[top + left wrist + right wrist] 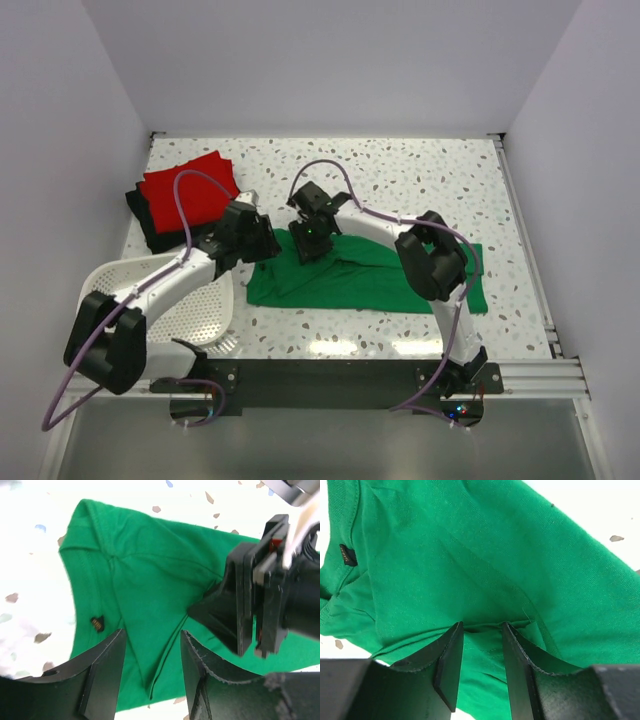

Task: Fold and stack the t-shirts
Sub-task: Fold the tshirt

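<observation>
The green shirt point(360, 285) is lying rumpled and partly doubled over, its collar label showing, spreading under both pairs of fingers. The left gripper point(152, 631) is hanging spread over a ridge in the cloth. The right gripper point(482, 625) is standing apart astride a crease.

A white speckled table point(420, 170) lies under both sets of jaws and runs past them to a plain pale back wall point(330, 60). Side walls point(50, 150) close in on either side of the jaws. A metal rail point(525, 240) edges the table, right of the right jaws. Glare point(330, 347) streaks the tabletop in front of them.
</observation>
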